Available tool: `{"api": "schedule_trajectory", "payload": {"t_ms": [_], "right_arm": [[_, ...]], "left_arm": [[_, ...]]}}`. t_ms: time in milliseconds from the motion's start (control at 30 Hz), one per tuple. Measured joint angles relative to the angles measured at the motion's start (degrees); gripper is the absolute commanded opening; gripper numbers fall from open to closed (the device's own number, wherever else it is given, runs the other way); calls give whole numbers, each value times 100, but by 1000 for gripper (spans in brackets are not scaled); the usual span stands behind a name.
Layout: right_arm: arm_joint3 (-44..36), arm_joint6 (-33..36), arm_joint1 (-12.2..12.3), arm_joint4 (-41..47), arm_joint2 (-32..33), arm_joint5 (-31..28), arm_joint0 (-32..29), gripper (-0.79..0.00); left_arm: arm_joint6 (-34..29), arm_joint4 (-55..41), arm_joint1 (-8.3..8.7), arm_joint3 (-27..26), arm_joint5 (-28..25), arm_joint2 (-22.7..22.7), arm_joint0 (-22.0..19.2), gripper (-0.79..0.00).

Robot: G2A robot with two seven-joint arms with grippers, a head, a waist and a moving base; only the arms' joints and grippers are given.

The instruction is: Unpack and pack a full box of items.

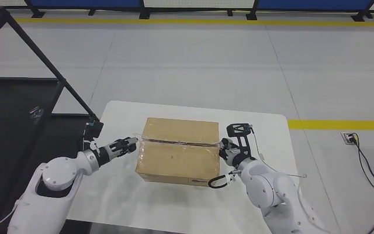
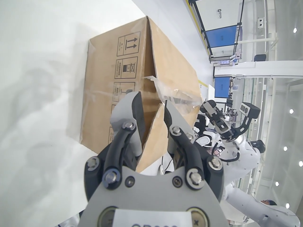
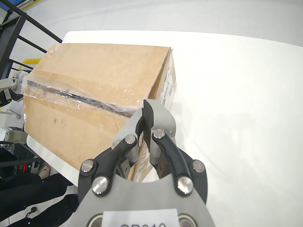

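Left pincer point(image 2: 151, 100) narrowly apart astride the cardboard box point(image 1: 178, 149) end edge, right pincer point(image 3: 144, 109) pressed together at the opposite end, box on white table point(image 1: 123, 117), right wrist view shows crinkled clear tape point(image 3: 78, 93) over the split seam, left wrist view shows printed handling symbols point(image 2: 127, 45), left arm point(image 1: 64, 172) and right arm point(image 1: 263, 181) low, angled inward.

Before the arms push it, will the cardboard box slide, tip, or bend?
The cardboard box looks wider than tall on the smooth table, so it would probably slide rather than tip. The clear tape over its top seam is wrinkled, so the flaps may flex.
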Motion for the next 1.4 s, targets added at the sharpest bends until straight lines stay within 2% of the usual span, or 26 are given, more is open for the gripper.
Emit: {"api": "schedule_trajectory", "payload": {"t_ms": [467, 600, 867, 967, 1067, 1200, 1333, 1400], "right_arm": [[-52, 15, -39, -62, 48, -51, -54, -785], [-58, 15, -50, -78, 56, -60, -63, -785], [-64, 13, -78, -102, 64, -58, -72, -785], [-56, 19, -88, -108, 67, -58, -70, -785], [-48, 31, -97, -114, 72, -59, -68, -785], [-45, 50, -109, -114, 81, -74, -56, -785], [-44, 86, -123, -121, 82, -84, -25, -785], [-34, 110, -131, -122, 79, -77, -5, -785]], "left_arm": [[342, 436, 20, -194, 501, 12, 133, -591], [568, 529, 23, -385, 539, -46, 203, -585], [1632, 394, 3, -1264, 354, -454, 584, -554], [1598, 173, -5, -1685, 89, -500, 747, -514], [1259, -54, -8, -1923, -176, -448, 811, -505], [875, -180, -33, -1738, -333, -178, 621, -511], [499, -800, -116, -1080, -410, 255, 159, -511], [420, -808, -148, -740, -421, 443, -55, -514]]}}
